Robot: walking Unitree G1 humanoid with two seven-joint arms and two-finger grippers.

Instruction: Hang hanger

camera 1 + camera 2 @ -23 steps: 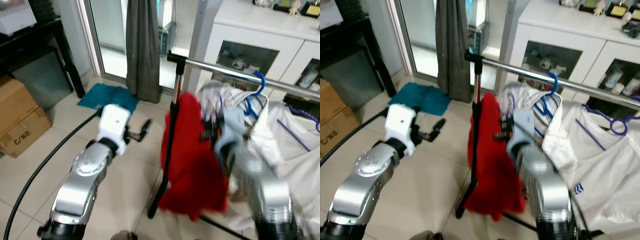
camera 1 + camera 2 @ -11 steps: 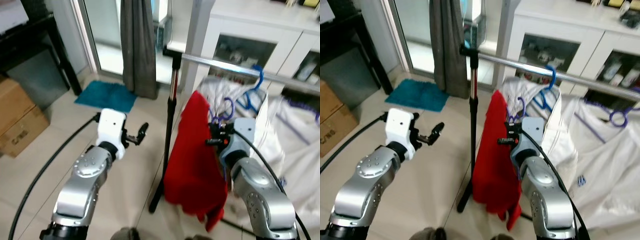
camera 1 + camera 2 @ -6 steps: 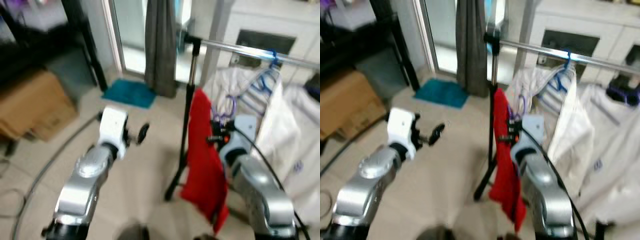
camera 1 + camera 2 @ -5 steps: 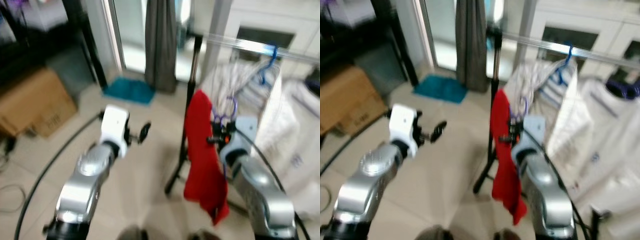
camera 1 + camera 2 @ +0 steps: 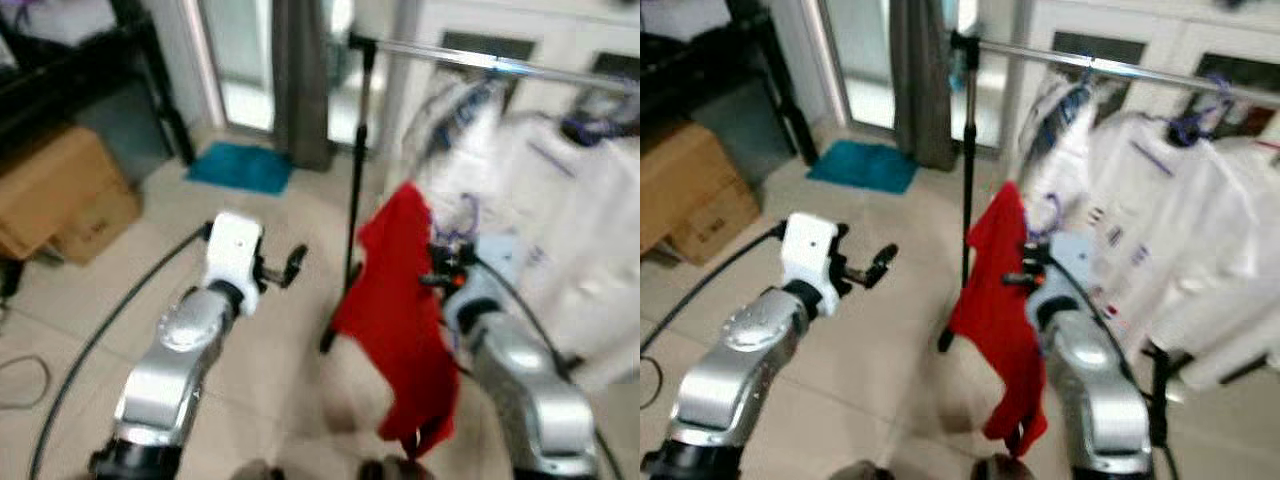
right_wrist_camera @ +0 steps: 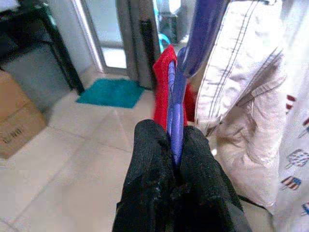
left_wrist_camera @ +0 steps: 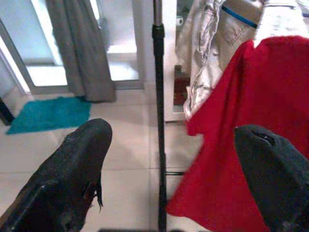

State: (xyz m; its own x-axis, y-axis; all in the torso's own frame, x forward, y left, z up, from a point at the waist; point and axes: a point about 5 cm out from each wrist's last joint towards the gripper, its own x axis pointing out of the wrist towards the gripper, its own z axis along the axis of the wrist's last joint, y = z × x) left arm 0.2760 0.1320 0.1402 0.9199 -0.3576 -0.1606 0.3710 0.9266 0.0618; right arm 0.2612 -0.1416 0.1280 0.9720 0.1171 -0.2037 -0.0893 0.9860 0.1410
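1. Left gripper (image 5: 292, 266) hangs over the floor tiles with its fingers spread wide, nothing in them.
2. Right gripper (image 6: 175, 159) is clamped on the purple hanger (image 6: 179, 104), which carries a red garment (image 5: 400, 320) just beside the rack's upright pole (image 5: 356, 180).
3. White shirts (image 5: 1160, 210) crowd the rail (image 5: 1110, 66) beyond it.

Tiled floor (image 5: 880, 330) with teal mat (image 5: 862, 165), cardboard boxes (image 5: 685, 190).
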